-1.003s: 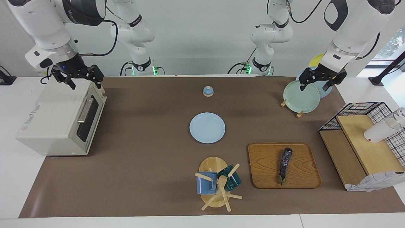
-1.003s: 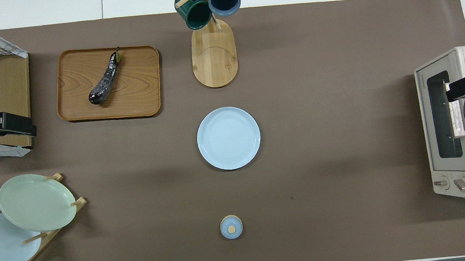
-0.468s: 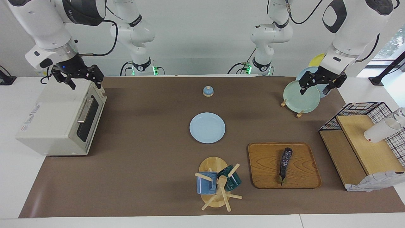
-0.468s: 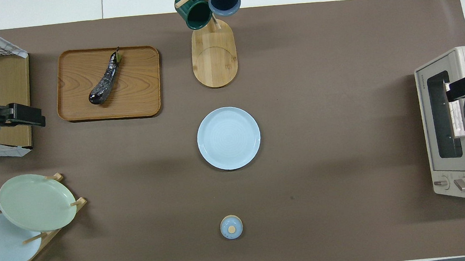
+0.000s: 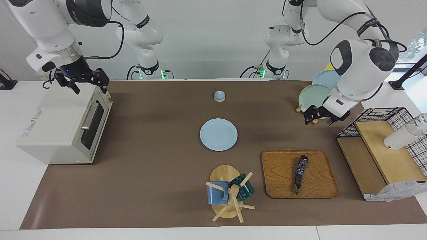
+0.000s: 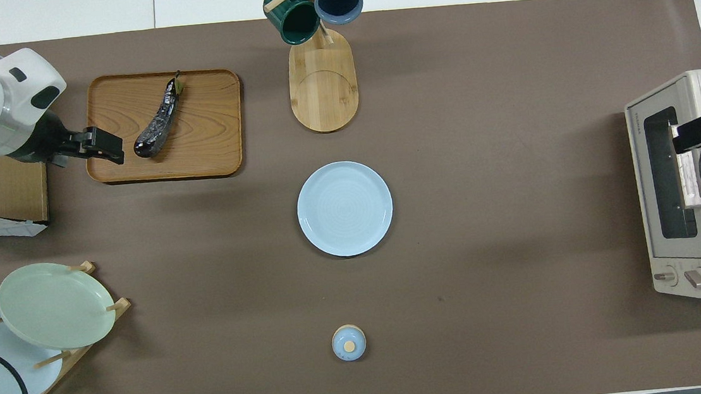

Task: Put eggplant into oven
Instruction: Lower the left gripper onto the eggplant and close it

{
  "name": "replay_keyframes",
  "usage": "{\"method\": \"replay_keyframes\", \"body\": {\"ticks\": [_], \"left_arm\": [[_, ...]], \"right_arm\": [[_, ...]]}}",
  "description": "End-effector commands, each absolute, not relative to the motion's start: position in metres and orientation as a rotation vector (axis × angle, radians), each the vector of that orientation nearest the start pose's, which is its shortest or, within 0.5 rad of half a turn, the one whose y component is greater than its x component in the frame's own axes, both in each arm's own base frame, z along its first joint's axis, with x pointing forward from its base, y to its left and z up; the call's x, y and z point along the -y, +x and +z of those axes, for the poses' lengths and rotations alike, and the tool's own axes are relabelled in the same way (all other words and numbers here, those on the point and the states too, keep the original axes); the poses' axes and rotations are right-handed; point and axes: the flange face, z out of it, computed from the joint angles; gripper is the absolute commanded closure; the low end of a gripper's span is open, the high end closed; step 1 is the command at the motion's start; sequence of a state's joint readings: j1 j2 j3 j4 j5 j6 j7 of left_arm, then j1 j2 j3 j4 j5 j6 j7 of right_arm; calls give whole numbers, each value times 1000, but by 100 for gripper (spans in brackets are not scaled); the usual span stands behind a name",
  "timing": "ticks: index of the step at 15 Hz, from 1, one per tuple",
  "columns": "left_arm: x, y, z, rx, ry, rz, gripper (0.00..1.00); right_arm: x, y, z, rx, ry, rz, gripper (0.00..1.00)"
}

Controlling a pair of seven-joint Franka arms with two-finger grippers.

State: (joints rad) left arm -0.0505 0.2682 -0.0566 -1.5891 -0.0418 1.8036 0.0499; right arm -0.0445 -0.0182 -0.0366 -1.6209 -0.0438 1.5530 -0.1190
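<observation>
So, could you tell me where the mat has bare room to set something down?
The widest bare stretch lies between the blue plate and the oven. Another lies between the plate, the bell and the plate rack. It is crowded around the wooden tray, where the left gripper hovers, and the mug stand.

eggplant [image 5: 300, 173] on tray [image 5: 280, 186], oven [image 5: 63, 126] well apart
</observation>
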Motion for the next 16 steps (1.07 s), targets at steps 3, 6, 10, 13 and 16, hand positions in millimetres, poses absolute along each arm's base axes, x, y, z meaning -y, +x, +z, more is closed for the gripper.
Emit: {"method": "replay_keyframes", "body": {"ticks": [3,6,10,13,16], "left_arm": [[73,676,397,-445,-3182,-1,0],[86,691,361,-503,-3168,14,0],[97,697,337,-568,-3149,-25,0],[94,698,334,-650,-3116,-28,0],[96,695,320,-693,-3065,-23,0]], "right_arm": [[50,539,612,61,-3165,75,0],[50,539,612,61,-3165,75,0],[50,539,612,61,-3165,75,0],[50,539,612,61,-3165,75,0],[50,539,612,61,-3165,75,0]]}}
